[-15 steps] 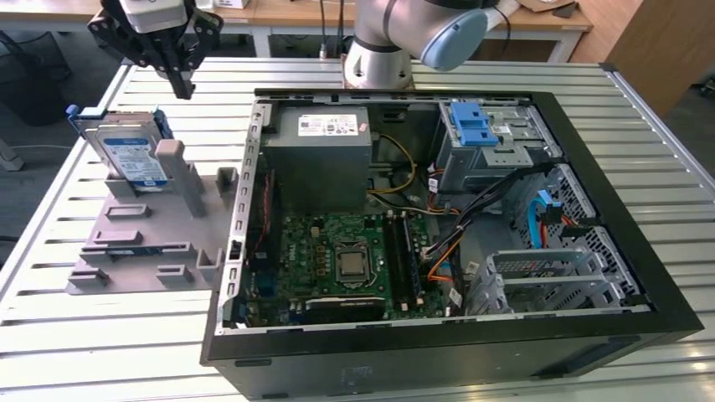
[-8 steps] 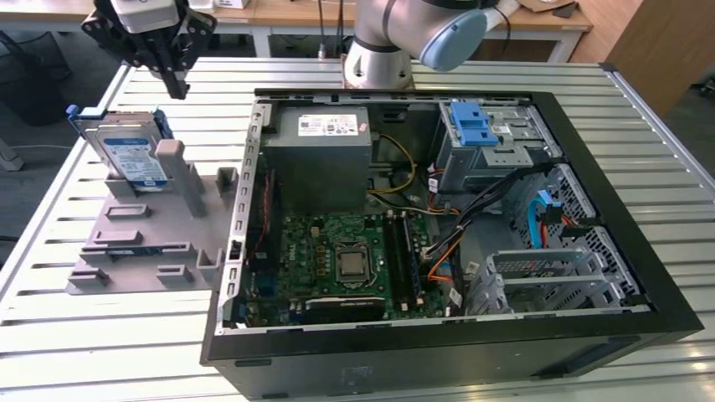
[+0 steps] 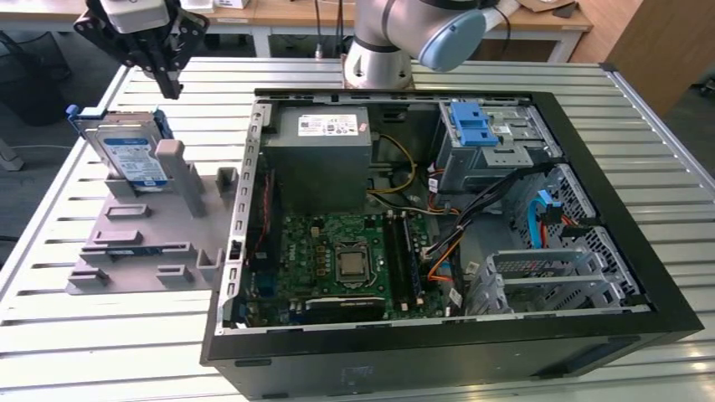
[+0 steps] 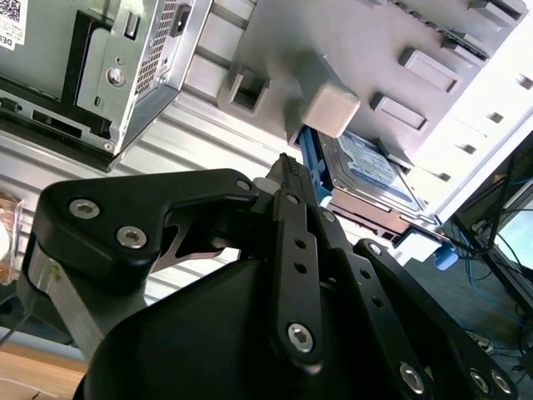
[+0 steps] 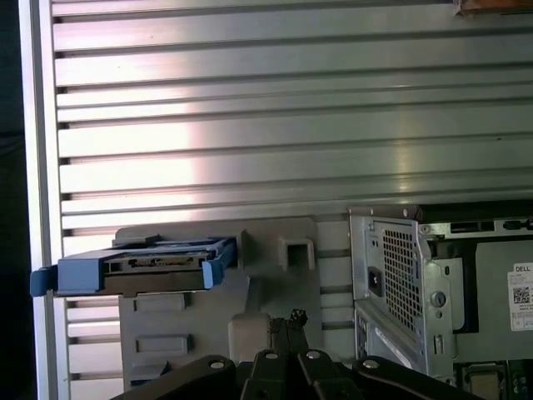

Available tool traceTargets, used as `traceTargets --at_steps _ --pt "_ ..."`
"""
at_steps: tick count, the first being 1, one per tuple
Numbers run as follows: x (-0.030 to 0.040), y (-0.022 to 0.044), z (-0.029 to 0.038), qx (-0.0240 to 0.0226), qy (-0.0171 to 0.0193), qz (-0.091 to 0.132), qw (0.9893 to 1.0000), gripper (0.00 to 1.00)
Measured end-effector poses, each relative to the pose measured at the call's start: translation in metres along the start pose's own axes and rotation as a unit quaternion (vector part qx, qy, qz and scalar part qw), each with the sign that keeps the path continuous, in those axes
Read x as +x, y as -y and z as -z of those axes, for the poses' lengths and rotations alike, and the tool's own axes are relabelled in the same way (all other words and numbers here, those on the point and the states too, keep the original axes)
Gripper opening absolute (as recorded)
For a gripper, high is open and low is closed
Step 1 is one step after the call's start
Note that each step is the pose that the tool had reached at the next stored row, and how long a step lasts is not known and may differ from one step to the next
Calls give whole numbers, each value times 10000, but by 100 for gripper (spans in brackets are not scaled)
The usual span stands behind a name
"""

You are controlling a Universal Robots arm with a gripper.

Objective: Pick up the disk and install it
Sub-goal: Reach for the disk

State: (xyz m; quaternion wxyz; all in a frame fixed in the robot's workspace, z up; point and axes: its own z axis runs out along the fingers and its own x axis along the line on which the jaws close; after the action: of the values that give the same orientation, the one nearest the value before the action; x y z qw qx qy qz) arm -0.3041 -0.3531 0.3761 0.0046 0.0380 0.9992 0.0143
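The disk (image 3: 131, 156) stands on edge in the grey holder block (image 3: 134, 239) at the exterior view's left, its blue bracket around a silver body with a white-and-blue label. My gripper (image 3: 169, 86) hangs above and slightly behind it, apart from it, fingers pressed together with nothing between them. In the second wrist view the disk (image 4: 372, 169) lies past the closed fingertips (image 4: 286, 165), beside a holder post. The first wrist view looks at the disk (image 5: 141, 268) edge-on, with my gripper (image 5: 291, 320) off to one side of it over the holder.
An open computer case (image 3: 625, 251) fills the middle and the exterior view's right, with motherboard, power supply (image 3: 318, 146) and loose cables. A grey metal drive cage with a blue latch (image 3: 475, 130) sits in its far corner. All rests on a slatted metal table (image 3: 90, 335).
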Motion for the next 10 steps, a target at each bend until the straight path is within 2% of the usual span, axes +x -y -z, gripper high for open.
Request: traceTargets --at_steps 10 --pt "110 -24 -18 0 -7 0 10000 11"
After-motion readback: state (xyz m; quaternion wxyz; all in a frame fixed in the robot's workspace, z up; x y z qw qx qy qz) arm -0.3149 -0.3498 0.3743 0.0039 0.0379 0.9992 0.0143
